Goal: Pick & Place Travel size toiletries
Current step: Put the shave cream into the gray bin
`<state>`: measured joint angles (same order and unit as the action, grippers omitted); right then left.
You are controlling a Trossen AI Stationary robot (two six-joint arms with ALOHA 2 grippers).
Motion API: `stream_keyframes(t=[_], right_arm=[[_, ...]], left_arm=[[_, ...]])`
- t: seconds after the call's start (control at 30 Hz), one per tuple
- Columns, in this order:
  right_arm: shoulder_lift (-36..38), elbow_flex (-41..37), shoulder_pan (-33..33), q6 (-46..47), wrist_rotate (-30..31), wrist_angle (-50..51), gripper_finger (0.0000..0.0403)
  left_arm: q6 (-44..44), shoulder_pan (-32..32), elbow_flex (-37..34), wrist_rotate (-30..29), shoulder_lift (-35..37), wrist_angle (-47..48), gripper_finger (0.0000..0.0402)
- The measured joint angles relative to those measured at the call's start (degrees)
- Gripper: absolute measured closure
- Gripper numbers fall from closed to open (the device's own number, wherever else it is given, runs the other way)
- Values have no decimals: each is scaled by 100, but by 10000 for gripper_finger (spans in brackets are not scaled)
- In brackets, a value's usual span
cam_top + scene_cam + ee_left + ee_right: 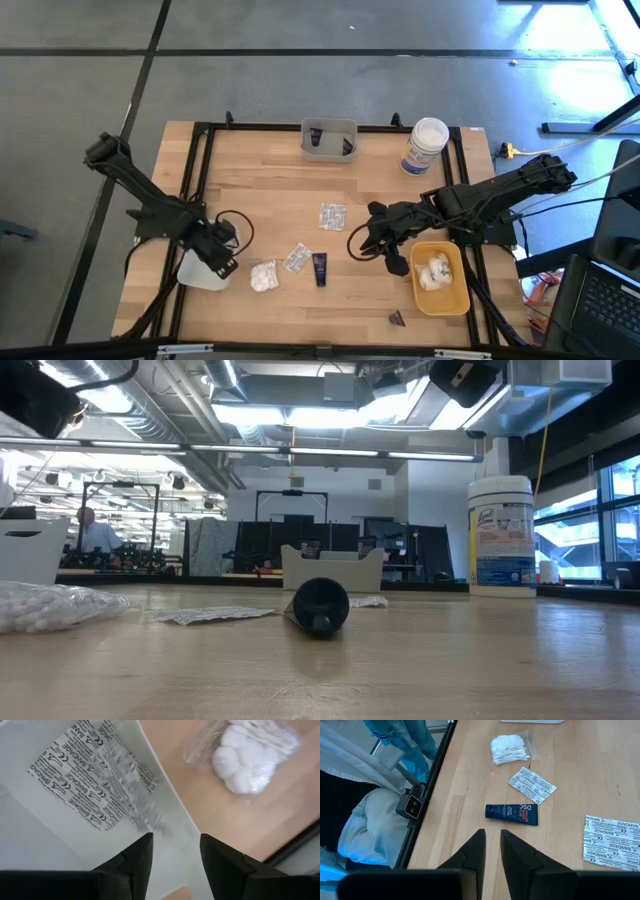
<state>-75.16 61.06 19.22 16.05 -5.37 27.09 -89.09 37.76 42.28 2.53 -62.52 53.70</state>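
Observation:
My left gripper (175, 851) hangs open over the white tray (197, 274) at the near left. A silvery packet printed BANDAGE (95, 775) lies flat in that tray, just beyond the fingertips. On the wood lie a white puffy bundle (263, 275), two silvery packets (297, 258) (332, 215), a dark tube (512, 814) and a tiny dark cone (397, 318). My right gripper (493, 840) hovers above the table to the right of the tube, its fingers a narrow gap apart with nothing between them. The yellow tray (462, 292) holds another white bundle (434, 270).
A grey tray (328, 140) and a tall white jar with a blue label (427, 145) stand at the far edge. A black frame rail (427, 800) runs along the near edge, and a person's legs (367, 827) show just beyond it.

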Motion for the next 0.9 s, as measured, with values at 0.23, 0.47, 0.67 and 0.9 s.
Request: stream_keyframes(t=[0.23, 0.47, 0.67, 0.9], right_arm=[[0, -3, -1, 0, 1, -98, 339], [0, -7, -1, -2, 0, -609, 322], [0, -7, -2, -162, 0, -861, 308], [0, -7, -1, -170, 0, -867, 295]], left_arm=[[228, -4, 0, -716, 631, -53, 244], [1692, -4, 0, -2204, 865, -1112, 245], [4002, -4, 0, -3467, 867, -2342, 246], [6652, -211, 0, -3766, 814, -3774, 247]])
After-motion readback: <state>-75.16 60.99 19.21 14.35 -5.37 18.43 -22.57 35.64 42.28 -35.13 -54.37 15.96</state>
